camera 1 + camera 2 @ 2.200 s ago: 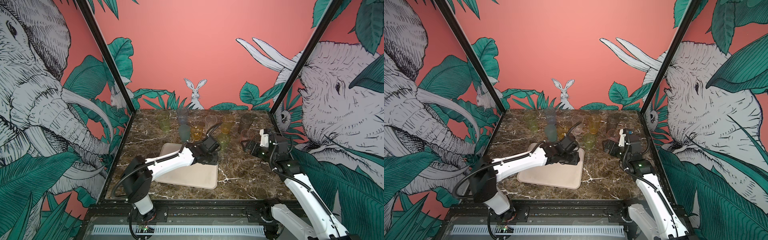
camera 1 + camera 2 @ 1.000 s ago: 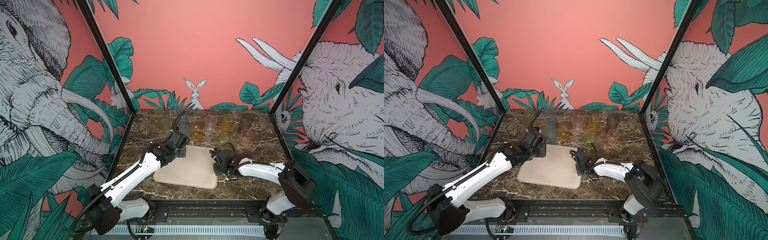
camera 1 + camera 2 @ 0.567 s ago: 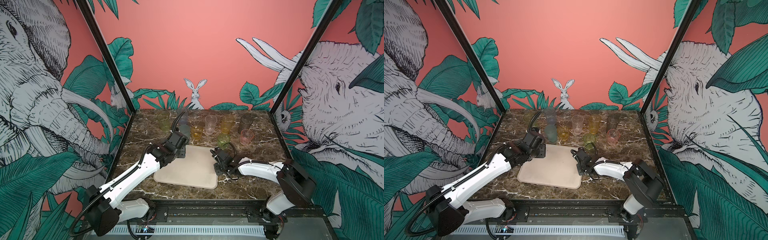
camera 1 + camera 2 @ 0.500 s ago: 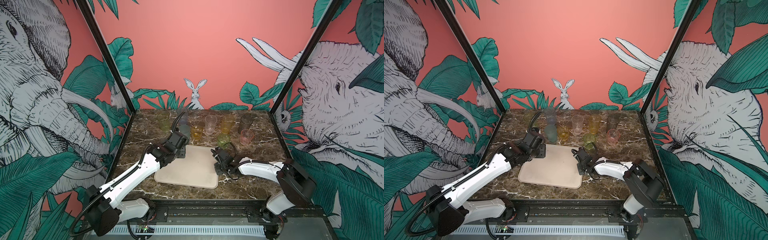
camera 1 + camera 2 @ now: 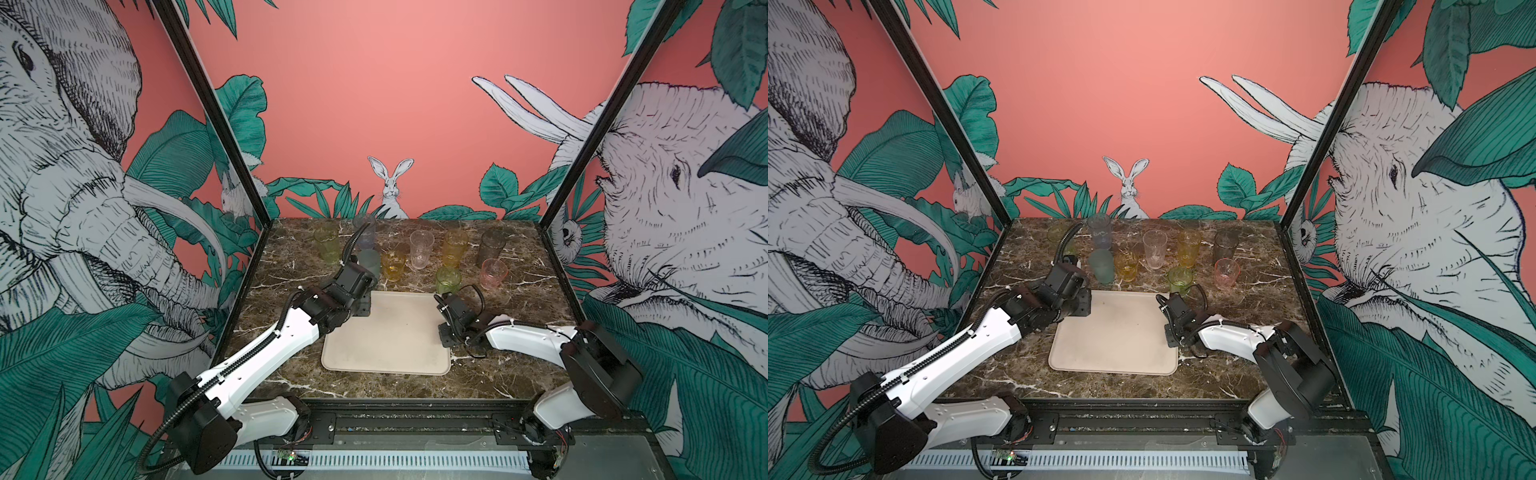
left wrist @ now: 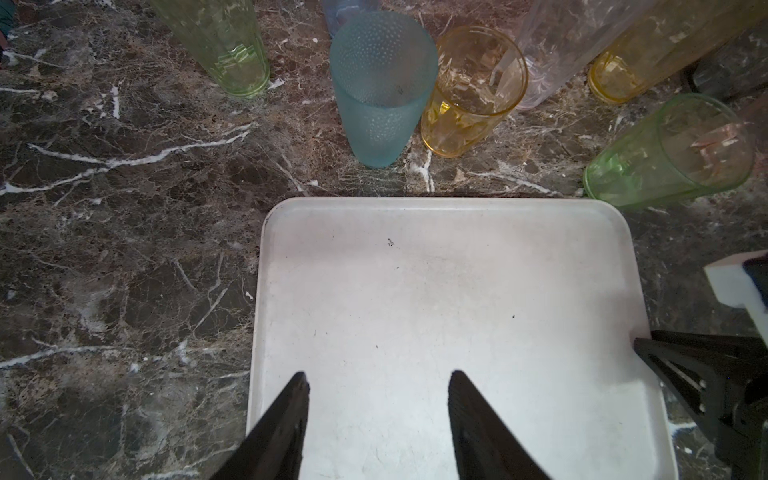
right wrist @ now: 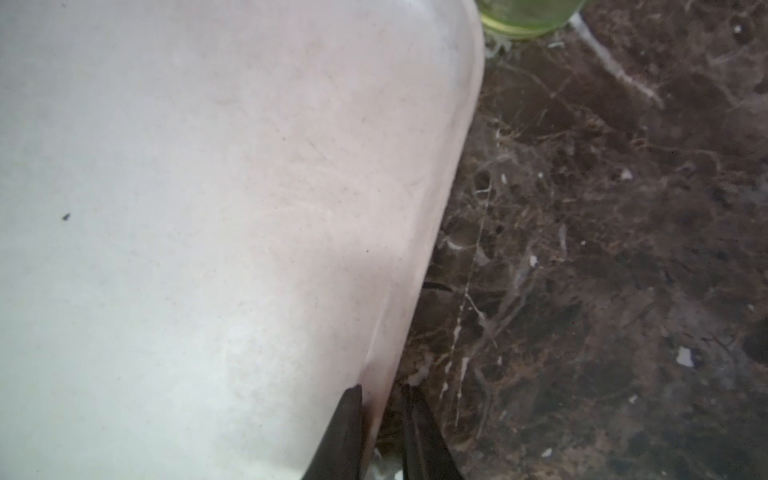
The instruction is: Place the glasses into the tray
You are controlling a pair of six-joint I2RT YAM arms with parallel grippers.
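On the dark marble worktop (image 5: 532, 291), about midway across: the tray (image 5: 386, 332), cream, rectangular, low-rimmed, lying flat. Beyond its far edge, upright on the marble and outside the rim: all nine of the glasses.

Far row, left to right: tall yellow-green glass (image 5: 326, 245), tall pale blue glass (image 5: 365, 230), tall clear glass (image 5: 421, 249), tall amber glass (image 5: 455, 248), tall smoky grey glass (image 5: 491, 245).

Nearer row, left to right: frosted teal glass (image 5: 1101, 266), short amber glass (image 5: 392, 264), short green glass (image 5: 448, 280), short pink glass (image 5: 493, 274). Teal and short amber just beside each other, close to the tray's far edge. Short green just beyond the tray's far right corner, pink a little further right.

Left arm (image 5: 270, 345): stretched in from the near left. Left jaws: released, spread wide with nothing between, poised over the left part of the tray.

Right arm (image 5: 523, 336): laid low over the worktop from the near right. Right jaws: drawn narrow astride the tray's right rim, one tip inside, the other outside over the marble. Cannot tell whether clenched on that rim or just short of it.
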